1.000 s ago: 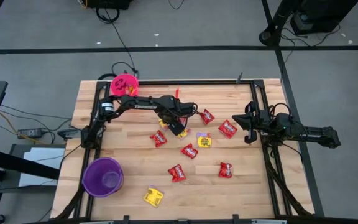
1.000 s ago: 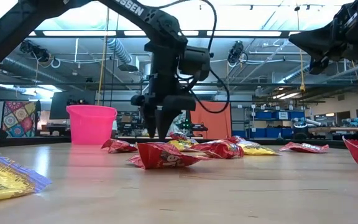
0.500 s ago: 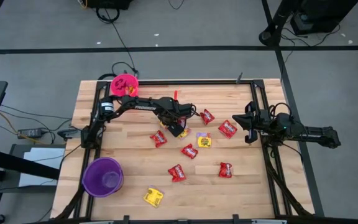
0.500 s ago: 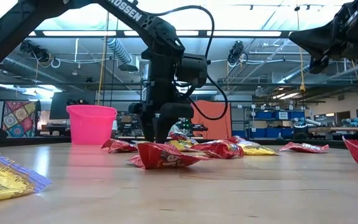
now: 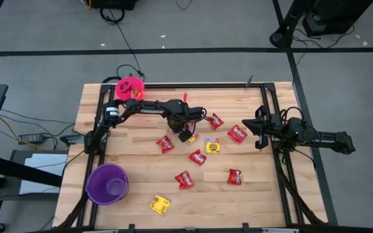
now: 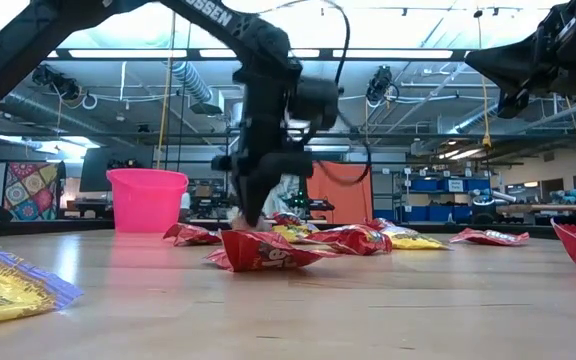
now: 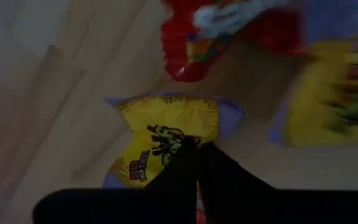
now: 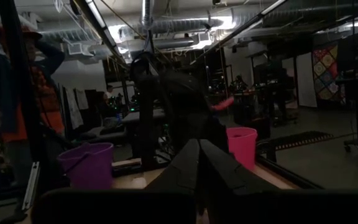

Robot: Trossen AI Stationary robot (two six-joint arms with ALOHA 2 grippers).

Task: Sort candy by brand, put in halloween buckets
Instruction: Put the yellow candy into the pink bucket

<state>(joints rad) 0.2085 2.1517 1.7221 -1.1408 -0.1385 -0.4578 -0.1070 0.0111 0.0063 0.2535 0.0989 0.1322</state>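
One small yellow wrapped candy packet with purple edges and dark print (image 7: 166, 140) lies under the closed fingers of the left gripper (image 5: 185, 134), on the wooden tabletop (image 5: 251, 194) near its middle; in the left wrist view a shiny red packet (image 7: 194, 46) lies close beyond it and another yellow packet (image 7: 328, 102) to the side. Around the left gripper in the high view, loose red packets are scattered: one just beside it toward the pink bucket side (image 5: 165, 144), one past it (image 5: 215, 120), one near the right arm (image 5: 237, 134), one in the middle (image 5: 197, 156), two nearer the front edge (image 5: 184, 179) (image 5: 235, 177). A yellow packet (image 5: 212, 147) sits between the middle reds, and another yellow one (image 5: 160, 205) lies alone by the front edge, near the purple round plastic bucket (image 5: 107, 184) at the left front corner. Hot pink round plastic bucket (image 5: 131, 87) stands at the far left corner with something inside, too small to tell what. Low view shows the left arm coming down among the packets, pink bucket (image 6: 146, 199) behind it. Right gripper (image 5: 259, 128) hovers above the right table edge, well apart from the candy, fingers closed together on nothing in the right wrist view.
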